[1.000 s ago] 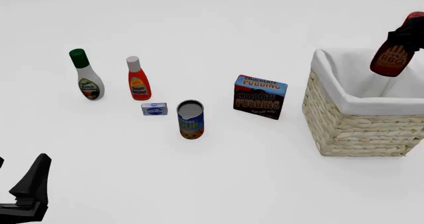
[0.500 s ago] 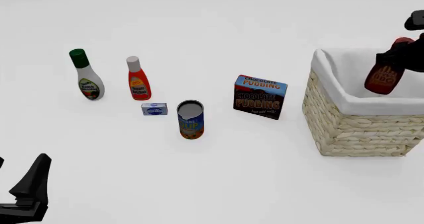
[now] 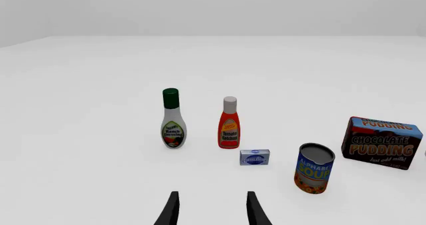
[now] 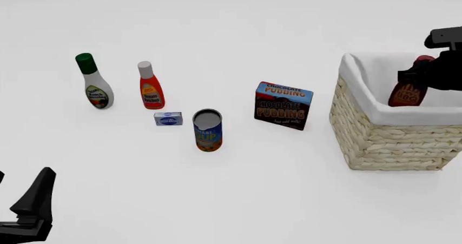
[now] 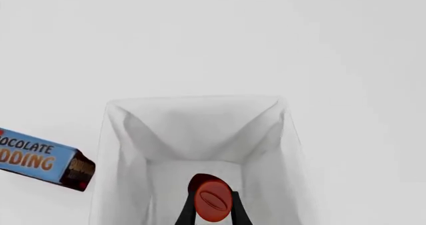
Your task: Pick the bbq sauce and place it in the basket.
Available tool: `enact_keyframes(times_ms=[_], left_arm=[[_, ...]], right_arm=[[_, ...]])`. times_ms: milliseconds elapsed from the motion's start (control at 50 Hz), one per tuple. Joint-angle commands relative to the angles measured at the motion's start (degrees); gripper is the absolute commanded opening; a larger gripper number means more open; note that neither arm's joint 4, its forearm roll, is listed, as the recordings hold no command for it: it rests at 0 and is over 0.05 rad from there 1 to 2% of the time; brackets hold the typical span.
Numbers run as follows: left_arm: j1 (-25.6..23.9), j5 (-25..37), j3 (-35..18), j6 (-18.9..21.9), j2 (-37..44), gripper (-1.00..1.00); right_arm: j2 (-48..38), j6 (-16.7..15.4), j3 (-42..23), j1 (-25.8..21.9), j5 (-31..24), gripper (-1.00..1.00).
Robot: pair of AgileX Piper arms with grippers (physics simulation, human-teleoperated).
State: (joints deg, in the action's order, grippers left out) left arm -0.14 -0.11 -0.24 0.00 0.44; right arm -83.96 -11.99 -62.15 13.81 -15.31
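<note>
The bbq sauce (image 4: pixel 406 93), a dark brown-red bottle with a red cap, hangs tilted inside the basket (image 4: pixel 382 138), its lower half below the white-lined rim. My right gripper (image 4: pixel 427 72) is shut on its upper part. In the right wrist view the red cap of the bbq sauce (image 5: pixel 213 199) sits between the fingers of my right gripper (image 5: pixel 213 214), over the floor of the basket (image 5: pixel 193 127). My left gripper (image 3: pixel 211 212) is open and empty, low at the near left of the table (image 4: pixel 32 206).
A white green-capped bottle (image 4: pixel 95 87), an orange-red white-capped bottle (image 4: pixel 151 88), a small blue-white box (image 4: pixel 167 118), a soup can (image 4: pixel 208 130) and a chocolate pudding box (image 4: pixel 283 104) stand left of the basket.
My right gripper has come down and slightly left with the bbq sauce, from above the basket's rim to inside it. The left arm has not moved.
</note>
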Motion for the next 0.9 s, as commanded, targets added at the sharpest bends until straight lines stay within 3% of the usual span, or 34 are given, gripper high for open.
enact_keyframes(times_ms=[20, 840, 860, 900], left_arm=[[0.0, 0.0, 0.0, 0.0, 0.0, 1.00], [0.0, 0.0, 0.0, 0.0, 0.0, 1.00], [0.0, 0.0, 0.0, 0.0, 0.0, 1.00], [0.0, 0.0, 0.0, 0.0, 0.0, 1.00]], right_arm=[[-0.9, 1.0, 0.3, -0.3, 1.1, -1.00], [-7.8, 1.2, -1.0, -0.4, 4.0, -1.00], [-7.9, 1.3, -1.0, -0.4, 4.1, 1.00], [-7.9, 1.1, -0.9, -0.4, 4.2, 1.00]])
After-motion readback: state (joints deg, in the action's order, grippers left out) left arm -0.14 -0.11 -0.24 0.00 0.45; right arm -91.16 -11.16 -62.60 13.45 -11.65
